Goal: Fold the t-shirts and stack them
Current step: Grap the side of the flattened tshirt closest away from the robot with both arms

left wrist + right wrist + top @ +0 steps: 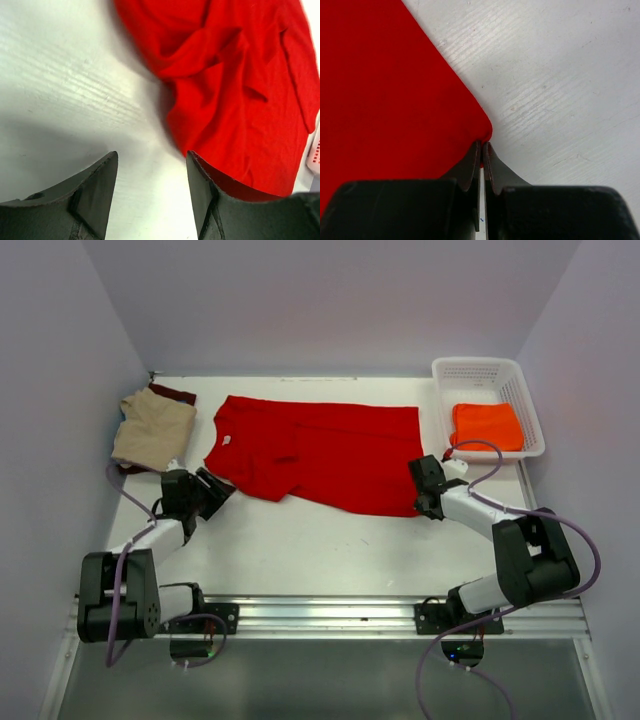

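A bright red t-shirt (320, 452) lies spread across the middle of the table, its neck with a small white label to the left. My right gripper (424, 502) is shut on the shirt's near right corner (482, 131). My left gripper (218, 490) is open and empty, just off the shirt's near left edge (220, 100), with bare table between the fingers. A folded tan t-shirt (154, 428) lies at the far left on a dark maroon one (176, 393). A folded orange t-shirt (486, 426) lies in the white basket (486, 368).
The white basket stands at the table's far right. The folded pile sits by the left wall. A metal rail (320, 612) runs along the near edge, where both arm bases are bolted.
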Available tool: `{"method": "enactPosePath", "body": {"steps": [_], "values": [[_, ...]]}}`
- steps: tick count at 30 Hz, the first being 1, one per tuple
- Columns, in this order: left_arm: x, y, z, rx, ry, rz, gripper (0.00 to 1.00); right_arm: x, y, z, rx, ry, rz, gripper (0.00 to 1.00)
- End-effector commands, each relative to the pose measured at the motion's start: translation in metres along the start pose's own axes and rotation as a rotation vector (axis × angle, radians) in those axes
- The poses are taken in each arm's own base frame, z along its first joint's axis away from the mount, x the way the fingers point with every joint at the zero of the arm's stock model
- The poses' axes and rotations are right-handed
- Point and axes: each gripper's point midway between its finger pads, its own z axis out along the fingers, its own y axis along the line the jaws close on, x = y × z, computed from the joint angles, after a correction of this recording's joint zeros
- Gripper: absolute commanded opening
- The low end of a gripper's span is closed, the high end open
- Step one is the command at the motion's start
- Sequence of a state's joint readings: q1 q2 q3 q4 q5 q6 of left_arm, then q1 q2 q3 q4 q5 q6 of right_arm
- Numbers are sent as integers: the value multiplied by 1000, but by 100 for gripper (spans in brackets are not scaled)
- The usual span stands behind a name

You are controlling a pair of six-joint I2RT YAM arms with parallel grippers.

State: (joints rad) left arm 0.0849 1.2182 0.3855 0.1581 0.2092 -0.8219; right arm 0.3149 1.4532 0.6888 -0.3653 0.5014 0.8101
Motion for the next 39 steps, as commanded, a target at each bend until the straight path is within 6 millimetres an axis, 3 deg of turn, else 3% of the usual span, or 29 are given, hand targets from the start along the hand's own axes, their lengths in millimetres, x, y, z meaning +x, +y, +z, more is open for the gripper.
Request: {"method": "enactPosePath", "body": {"steps": [1, 10, 16, 22, 24, 26, 29, 39], "values": [[-9, -15, 10, 104, -42, -3, 61, -1, 4, 1, -14, 3, 2, 0], [-23, -36, 17, 236, -111, -20, 61, -2, 1, 0, -8, -7, 0, 0], [-23, -33, 30, 244, -99, -55, 60, -2, 3, 2, -9, -4, -5, 0], [-14, -32, 48, 285, -43, -96, 49, 2, -1, 3, 0, -1, -11, 0], [-8, -32, 51, 298, -19, -112, 39, 2, -3, 3, 3, -6, -9, 0], [-6, -34, 51, 320, -8, -119, 30, 3, -4, 3, 7, -7, -12, 0], [-2, -37, 48, 343, 4, -121, 24, 4, -5, 4, 11, -5, -14, 0], [-9, -46, 23, 344, -34, -68, 20, 5, -5, 5, 12, -3, -14, 0]]}}
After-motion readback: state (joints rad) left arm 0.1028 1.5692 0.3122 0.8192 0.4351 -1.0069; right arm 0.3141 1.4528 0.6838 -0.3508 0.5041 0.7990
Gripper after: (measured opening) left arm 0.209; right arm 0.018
